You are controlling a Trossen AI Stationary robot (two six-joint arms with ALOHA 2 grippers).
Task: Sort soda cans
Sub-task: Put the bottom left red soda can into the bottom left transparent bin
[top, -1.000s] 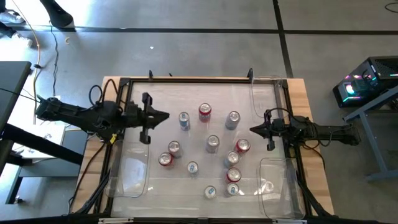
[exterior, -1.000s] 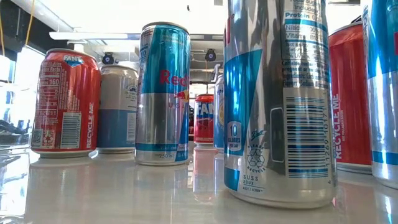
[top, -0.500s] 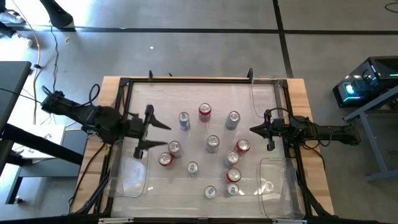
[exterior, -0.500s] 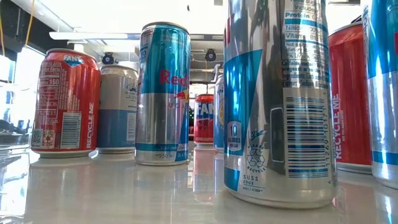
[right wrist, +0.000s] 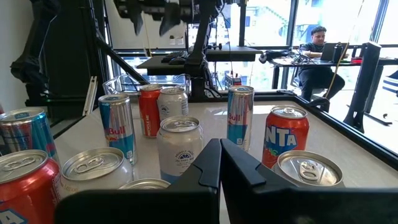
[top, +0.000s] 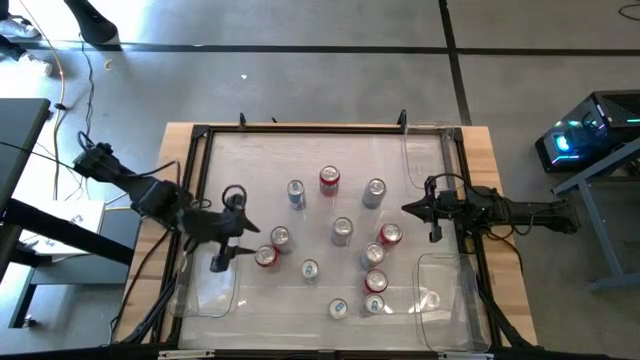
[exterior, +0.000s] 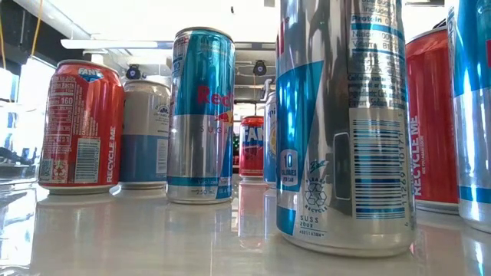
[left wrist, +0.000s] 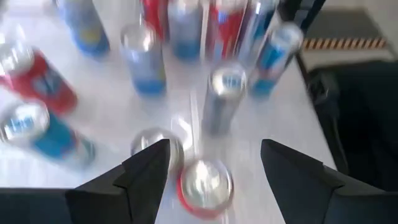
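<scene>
Several soda cans stand upright on the white tabletop [top: 250, 150], red, silver and silver-blue; the low view shows them close up [exterior: 201, 115]. My left gripper [top: 250, 238] is open and tipped down over the left end of the group. Its fingers stand on either side of a red can [top: 266, 257] [left wrist: 205, 183] and above it, not touching. A silver can [top: 279, 236] stands just beyond. My right gripper [top: 408, 208] [right wrist: 219, 149] is shut and level at the right side, pointing at the cans, with nothing in it.
Clear plastic bins lie at the near left [top: 205, 285], near right [top: 440, 300] and far right [top: 425, 150] of the table. A black frame [top: 300, 127] runs round the tabletop. In the right wrist view a person [right wrist: 317, 40] sits at a desk beyond the table.
My left gripper has swung from the table's left side toward the near edge and the red can. It has tipped from about level to pointing down, and its fingers have opened. The cans have stayed where they were.
</scene>
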